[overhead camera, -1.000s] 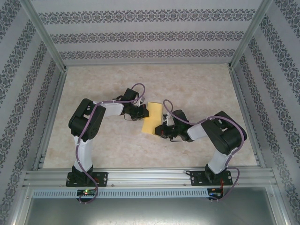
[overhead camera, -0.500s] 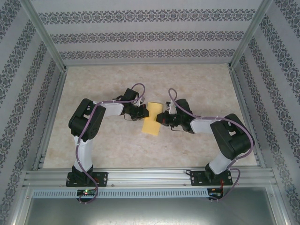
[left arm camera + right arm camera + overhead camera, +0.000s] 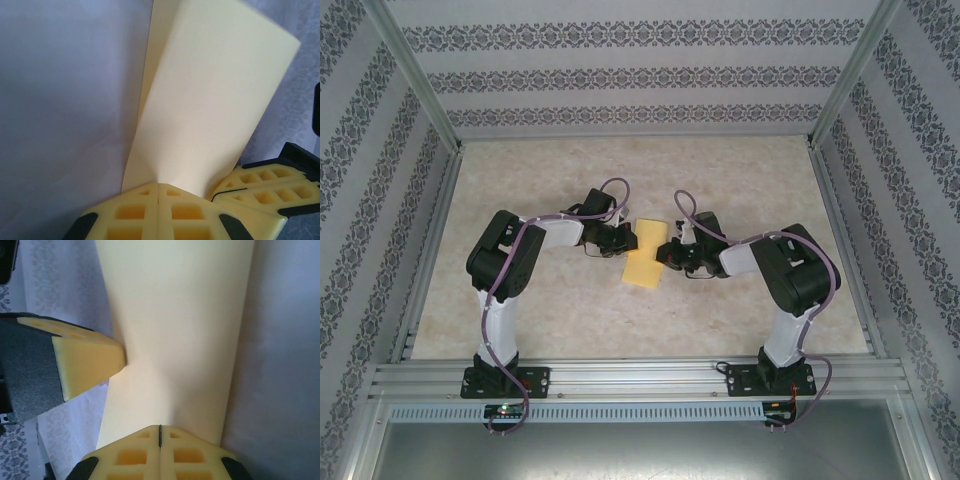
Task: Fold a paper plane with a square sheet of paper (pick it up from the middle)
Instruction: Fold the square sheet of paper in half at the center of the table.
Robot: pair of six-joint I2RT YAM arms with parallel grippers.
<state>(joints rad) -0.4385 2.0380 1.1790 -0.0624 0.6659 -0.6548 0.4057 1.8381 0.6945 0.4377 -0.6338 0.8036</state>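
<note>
Left end effector (image 3: 158, 187) and right end effector (image 3: 160, 429) both clamp the square sheet of paper (image 3: 644, 264).

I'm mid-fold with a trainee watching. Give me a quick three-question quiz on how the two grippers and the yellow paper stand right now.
1. True or false: the left gripper stands open, clear of the thin yellow-orange sheet of paper.
2. Pick one. The right gripper is: A. open above the sheet; B. shut on the sheet; C. shut on nothing.
3. Fill in: seen from above, the sheet sits ___ the two grippers.

Key: 1 false, it is shut on the sheet; 2 B; 3 between.
</note>
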